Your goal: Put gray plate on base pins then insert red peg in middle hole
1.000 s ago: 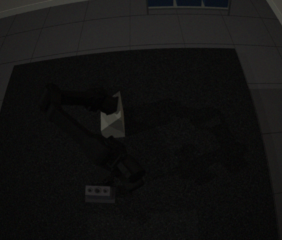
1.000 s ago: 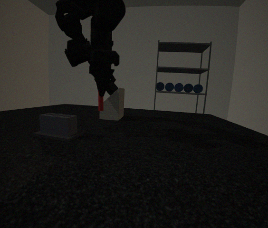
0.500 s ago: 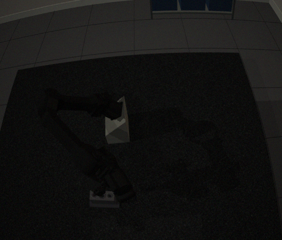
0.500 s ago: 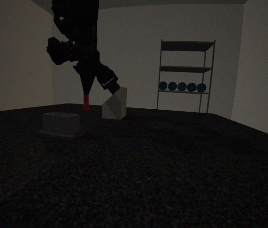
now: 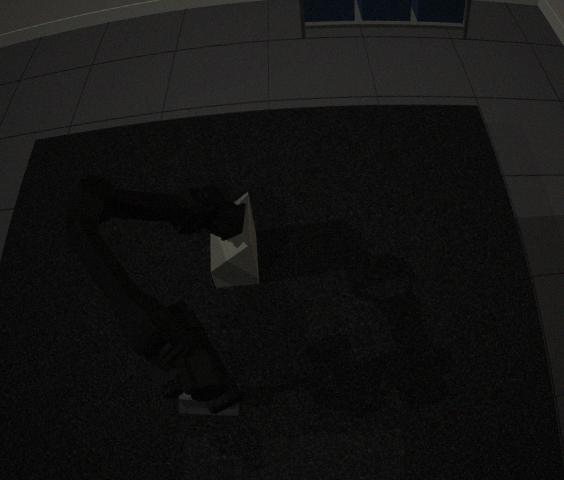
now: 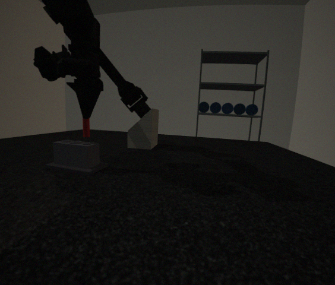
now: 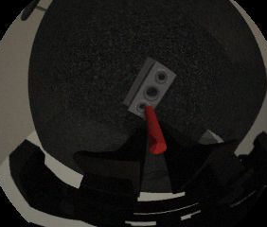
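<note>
The gray plate [image 5: 185, 397] [image 6: 76, 154] [image 7: 165, 87] looks like a thick block and lies flat on the wider gray base [image 6: 69, 168]. Its top shows three round openings in a row in the wrist view; the outer ones are ringed. My gripper [image 6: 86, 117] [image 7: 151, 124] is shut on the red peg [image 6: 86, 127] [image 7: 154, 129], which points down. In the exterior view the peg's lower end is a little above the plate's top, right of its centre. In the wrist view that end overlaps the plate near the closest outer opening. Fingertips and peg are hidden in the top view.
A pale wedge-shaped block [image 5: 235, 271] [image 6: 143, 136] stands behind the plate, with the arm's lower end at it. The arm hides much of the plate in the top view. A shelf rack [image 6: 233, 114] with blue round things stands in the background.
</note>
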`<state>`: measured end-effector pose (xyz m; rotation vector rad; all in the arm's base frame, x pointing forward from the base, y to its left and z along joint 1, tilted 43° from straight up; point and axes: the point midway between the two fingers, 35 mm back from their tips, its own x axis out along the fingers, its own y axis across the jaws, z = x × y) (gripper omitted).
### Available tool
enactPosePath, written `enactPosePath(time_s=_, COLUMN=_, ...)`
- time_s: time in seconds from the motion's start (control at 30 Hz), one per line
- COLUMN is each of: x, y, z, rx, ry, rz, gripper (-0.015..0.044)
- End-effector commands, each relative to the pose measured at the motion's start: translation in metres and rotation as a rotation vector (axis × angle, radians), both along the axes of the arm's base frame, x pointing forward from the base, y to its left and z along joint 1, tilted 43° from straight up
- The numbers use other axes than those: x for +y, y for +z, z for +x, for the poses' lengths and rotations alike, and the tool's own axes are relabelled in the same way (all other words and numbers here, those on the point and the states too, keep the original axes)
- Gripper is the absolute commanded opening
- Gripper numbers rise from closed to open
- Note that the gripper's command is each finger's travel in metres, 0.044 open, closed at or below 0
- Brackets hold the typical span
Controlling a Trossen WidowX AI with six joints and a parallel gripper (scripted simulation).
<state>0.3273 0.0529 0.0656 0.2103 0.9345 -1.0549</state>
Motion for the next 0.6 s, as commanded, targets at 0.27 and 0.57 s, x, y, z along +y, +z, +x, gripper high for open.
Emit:
enactPosePath(time_s=0.27, x=-0.0146, y=0.0159, z=0.0071, rx=-0.007, ry=0.003, rz=-0.013, gripper=0.0000)
enactPosePath(time_s=0.57, x=-0.0146, y=0.0159, z=0.0071, rx=-0.007, ry=0.003, rz=-0.013, gripper=0.0000)
